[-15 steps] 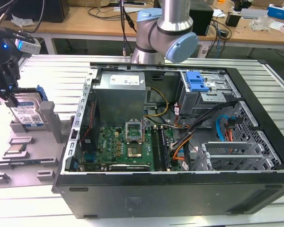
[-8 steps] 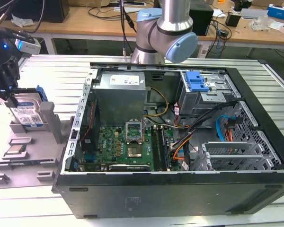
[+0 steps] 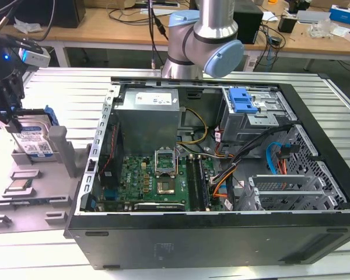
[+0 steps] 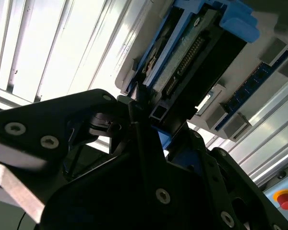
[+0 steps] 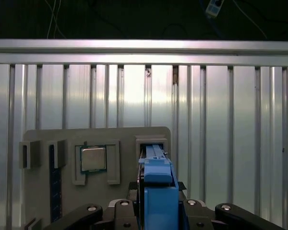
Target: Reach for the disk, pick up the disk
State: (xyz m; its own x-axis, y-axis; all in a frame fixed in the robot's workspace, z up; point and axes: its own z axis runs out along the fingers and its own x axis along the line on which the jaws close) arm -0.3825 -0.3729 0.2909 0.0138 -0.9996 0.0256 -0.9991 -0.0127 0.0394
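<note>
The disk is a silver hard drive with a white-and-blue label and a blue bracket. It stands on edge at the grey holder block on the exterior view's left. My black gripper is down over it, one finger on each side. In the first wrist view the disk's blue bracket sits between the fingers of the gripper, in front of the holder's slot. In the second wrist view the gripper presses on the disk's connector edge.
A grey fixture tray carries a small square silver chip beside the disk's slot. The open computer case lies on the exterior view's right, with a blue latch inside. The arm's base stands behind the case.
</note>
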